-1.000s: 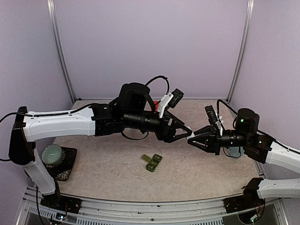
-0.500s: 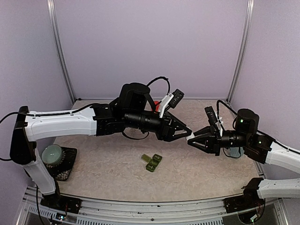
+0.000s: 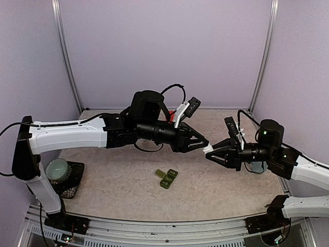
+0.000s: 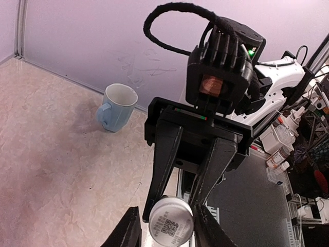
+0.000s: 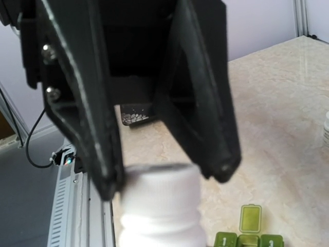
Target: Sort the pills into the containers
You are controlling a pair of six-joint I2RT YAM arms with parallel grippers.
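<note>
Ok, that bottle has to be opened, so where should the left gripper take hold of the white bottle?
Take the white bottle by its ribbed end, probably the cap: pinch across its round wall, coming end-on along the bottle's axis. The right gripper holds the bottle in mid-air, with that end pointing at the left gripper.

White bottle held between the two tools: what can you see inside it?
Nothing inside shows. The white bottle is opaque, its cap is on, and in the left wrist view a round coded label covers the end.
</note>
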